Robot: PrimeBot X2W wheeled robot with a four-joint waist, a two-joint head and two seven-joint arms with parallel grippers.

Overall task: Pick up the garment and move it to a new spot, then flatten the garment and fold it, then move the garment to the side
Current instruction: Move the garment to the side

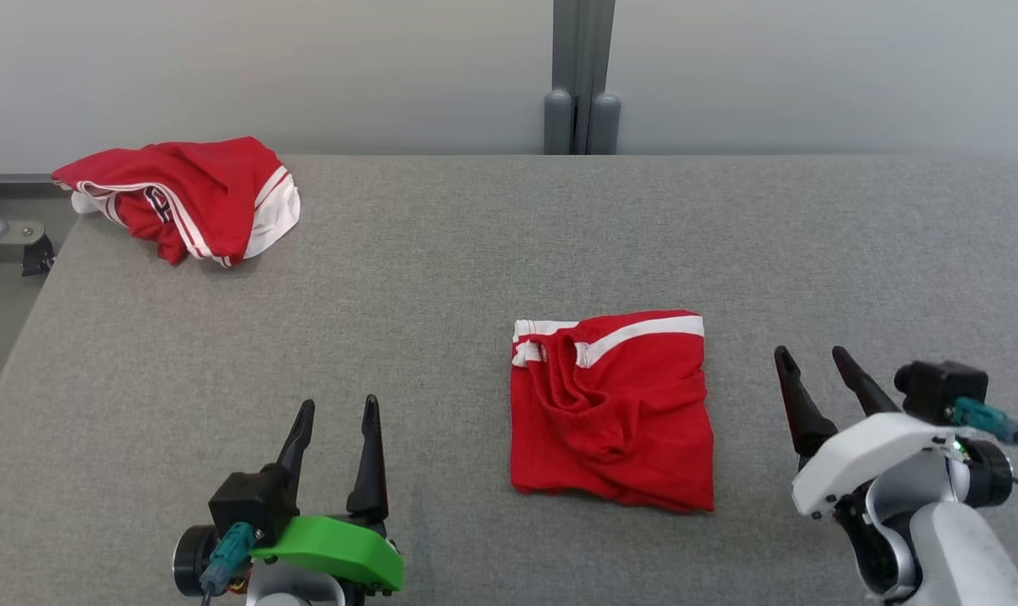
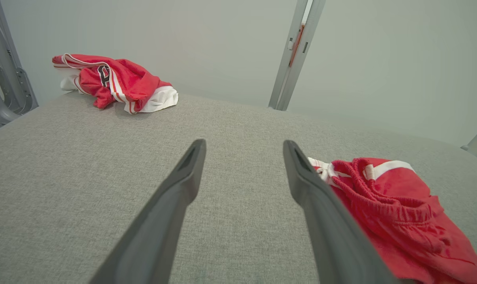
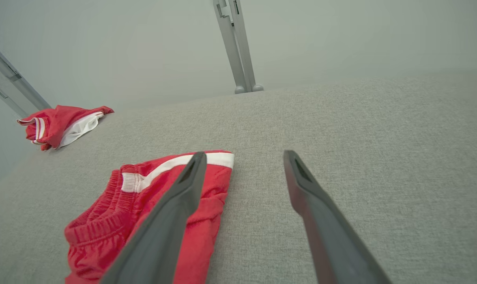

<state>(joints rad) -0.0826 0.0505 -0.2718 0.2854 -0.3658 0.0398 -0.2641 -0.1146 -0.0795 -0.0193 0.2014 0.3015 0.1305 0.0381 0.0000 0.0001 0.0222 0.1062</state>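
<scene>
From the head view, the folded red garment (image 1: pixel 614 412) lies mid-table (image 1: pixel 475 252) between my left gripper (image 1: pixel 338 402) and right gripper (image 1: pixel 809 350). Both are spread wide and hold nothing. In the left wrist view, its bunched elastic waistband sits just right of my fingers. The cloth looks soft, light and limp. Going by the right wrist view, I'd pinch through every layer at an edge, or the fold may slide apart.

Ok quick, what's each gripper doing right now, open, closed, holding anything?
Left gripper: open, holding nothing.
Right gripper: open, holding nothing.
</scene>
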